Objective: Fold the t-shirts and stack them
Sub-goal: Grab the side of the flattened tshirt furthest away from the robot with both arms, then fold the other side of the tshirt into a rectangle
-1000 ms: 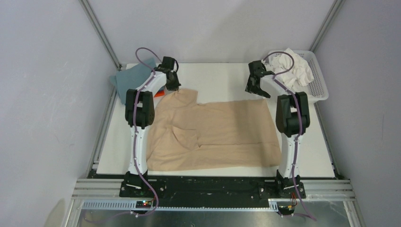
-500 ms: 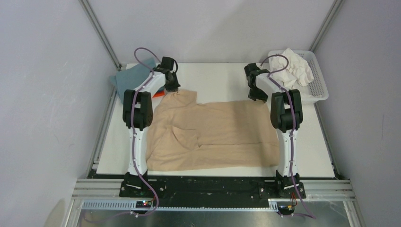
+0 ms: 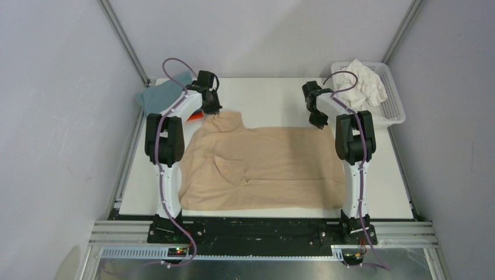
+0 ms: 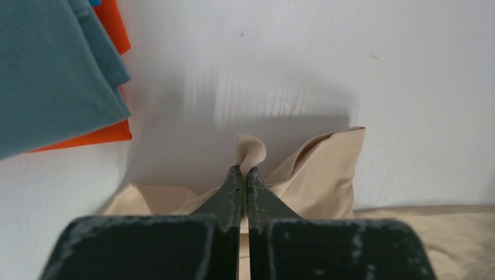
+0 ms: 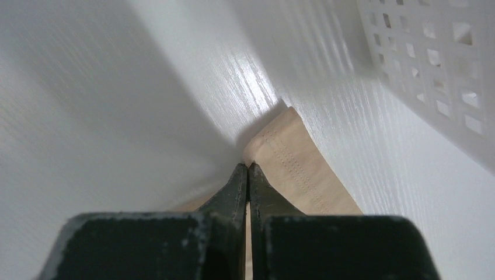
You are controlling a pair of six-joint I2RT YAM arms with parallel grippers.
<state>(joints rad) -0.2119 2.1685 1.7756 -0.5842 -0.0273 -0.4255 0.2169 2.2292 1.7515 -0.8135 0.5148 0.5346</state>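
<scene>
Spread tan t-shirt [image 3: 274, 163]: left gripper [image 4: 242, 171] pinches its far left corner, right gripper [image 5: 247, 167] is clamped on its far right corner.

The left arm [image 3: 165, 175] and right arm [image 3: 354, 178] are slim white links broken by bulky black joint housings, each on a black base with a thin purple cable [image 3: 173, 59] looped along it, and the dark wedge-shaped fingers [image 4: 225, 201] look speckled, possibly from wear.
</scene>
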